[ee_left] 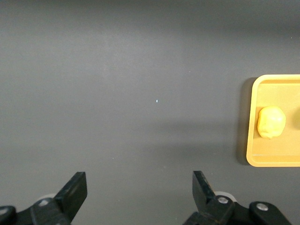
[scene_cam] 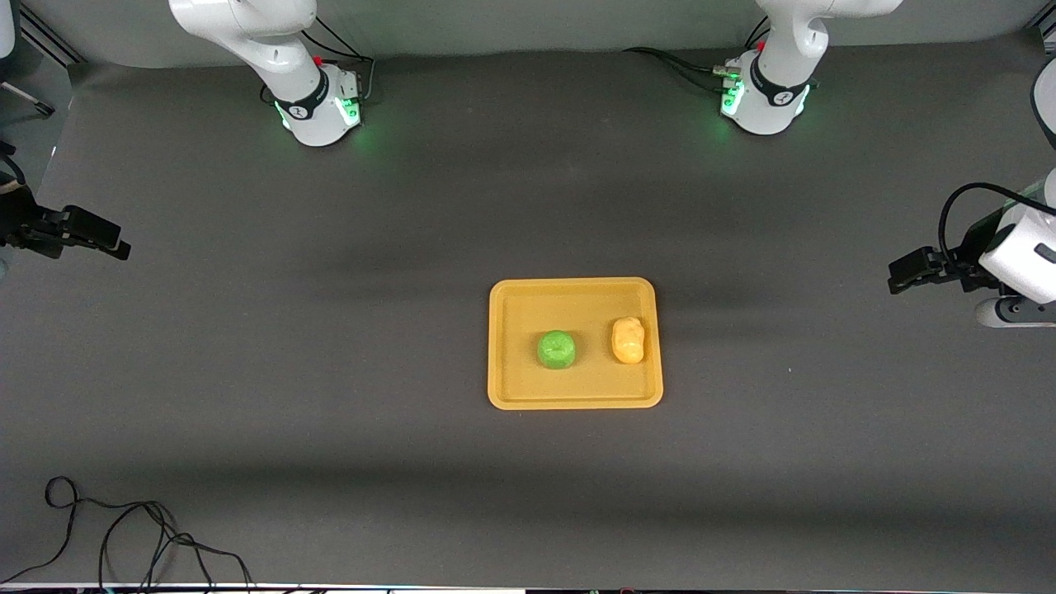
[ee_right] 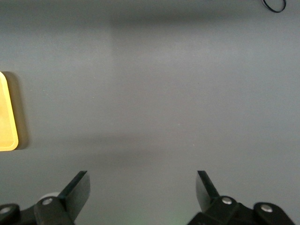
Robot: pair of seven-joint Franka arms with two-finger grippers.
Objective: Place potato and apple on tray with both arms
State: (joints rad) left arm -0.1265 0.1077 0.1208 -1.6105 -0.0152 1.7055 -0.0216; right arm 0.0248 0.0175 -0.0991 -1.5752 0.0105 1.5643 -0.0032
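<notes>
The orange-yellow tray lies in the middle of the table. The green apple and the yellow potato both rest on it, side by side and apart, the potato toward the left arm's end. My left gripper is open and empty over bare table at the left arm's end, well away from the tray. Its wrist view shows the potato on the tray. My right gripper is open and empty over bare table at the right arm's end. Its wrist view shows only a tray corner.
A loose black cable lies on the grey table mat near the front camera's edge at the right arm's end; a loop of it shows in the right wrist view. The arm bases stand along the table edge farthest from the front camera.
</notes>
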